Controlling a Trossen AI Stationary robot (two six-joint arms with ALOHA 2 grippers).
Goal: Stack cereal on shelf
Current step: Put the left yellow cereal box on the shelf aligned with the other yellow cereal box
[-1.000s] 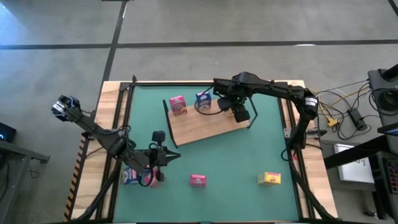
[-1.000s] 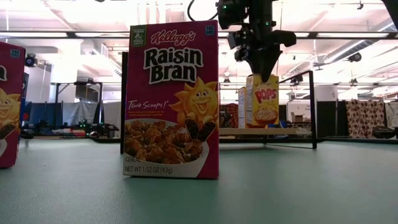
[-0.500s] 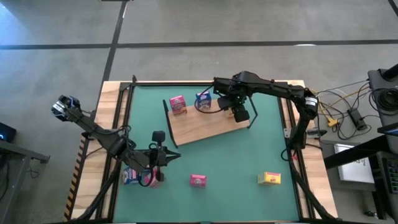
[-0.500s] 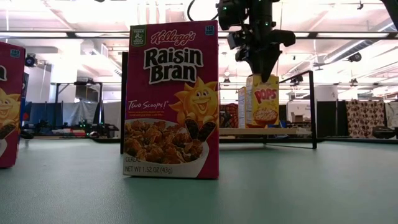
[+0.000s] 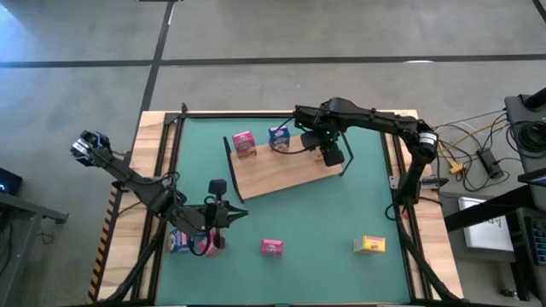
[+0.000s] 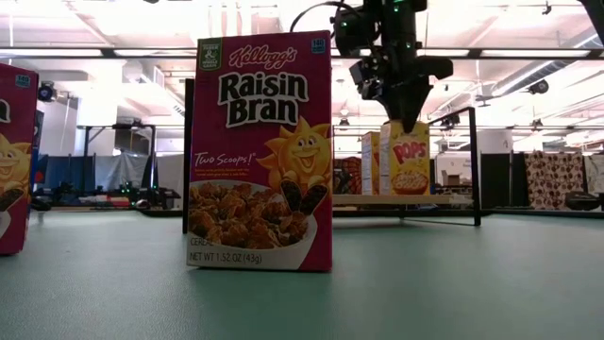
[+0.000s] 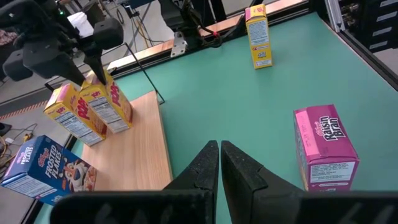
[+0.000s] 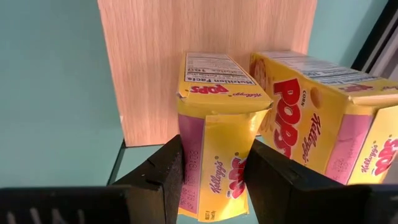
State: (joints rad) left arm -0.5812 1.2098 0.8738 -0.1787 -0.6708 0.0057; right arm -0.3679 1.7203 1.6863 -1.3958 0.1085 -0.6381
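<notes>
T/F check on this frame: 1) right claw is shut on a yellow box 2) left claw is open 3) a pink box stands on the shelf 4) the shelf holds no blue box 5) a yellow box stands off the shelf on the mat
1) True. The right claw grips a yellow Corn Pops box over the shelf, beside a second yellow box.
2) False. The left claw is shut and holds nothing.
3) True. A pink box stands on the shelf.
4) False. A blue box stands on the shelf.
5) True. A yellow box stands on the green mat.
</notes>
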